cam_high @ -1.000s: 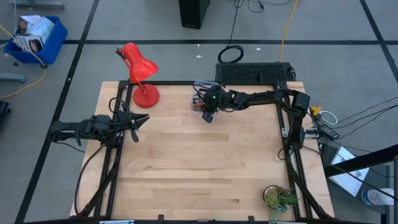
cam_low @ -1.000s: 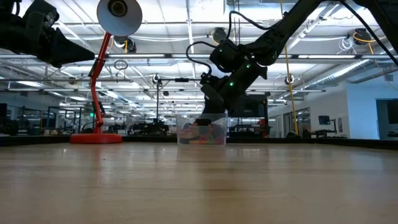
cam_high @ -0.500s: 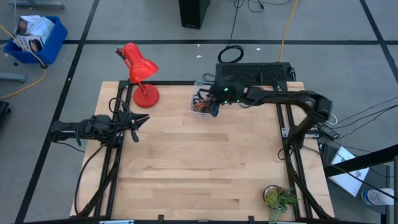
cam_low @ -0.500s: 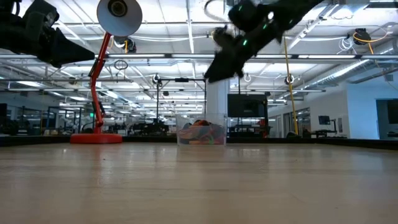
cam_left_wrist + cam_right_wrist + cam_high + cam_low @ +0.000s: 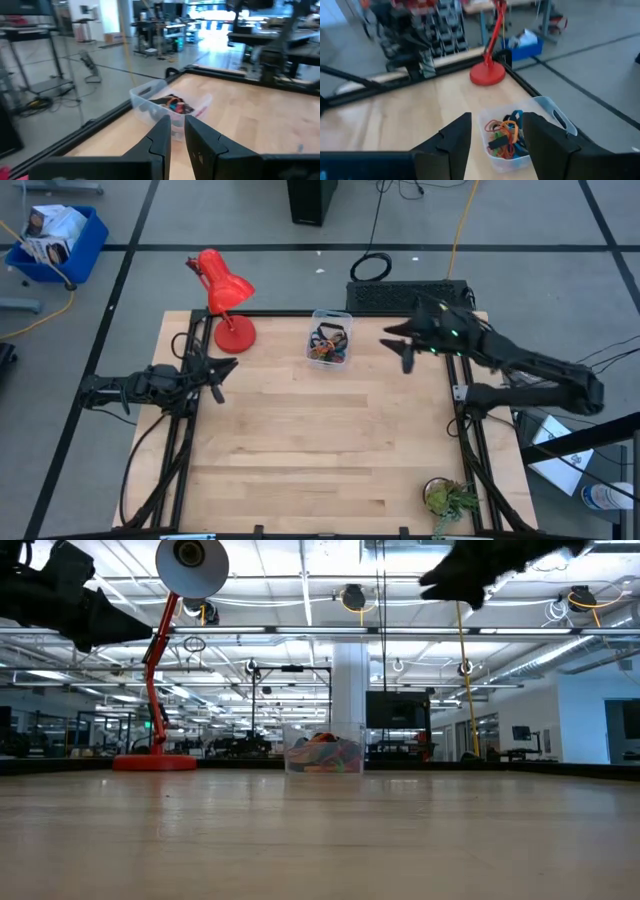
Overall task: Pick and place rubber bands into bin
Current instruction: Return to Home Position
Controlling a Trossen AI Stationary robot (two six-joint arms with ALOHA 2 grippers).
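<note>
The bin (image 5: 330, 340) is a small clear box at the table's far middle, resting on its base. It holds a heap of rubber bands (image 5: 504, 134), orange, black, blue and red, which also show in the left wrist view (image 5: 175, 105). My right gripper (image 5: 398, 346) hangs high in the air to the right of the bin. It is open, with nothing between its fingers (image 5: 455, 142). My left gripper (image 5: 218, 377) waits level at the table's left edge and points toward the bin. Its fingers (image 5: 160, 137) stand a narrow gap apart and hold nothing.
A red desk lamp (image 5: 225, 300) stands at the far left corner, left of the bin. A small green plant (image 5: 450, 500) sits at the near right corner. The bare wooden tabletop (image 5: 320, 440) spreads between the two arms.
My right gripper has risen from over the bin and drawn back toward the table's right edge, and its fingers have opened. The bin and the rubber bands in it have stayed in place.
</note>
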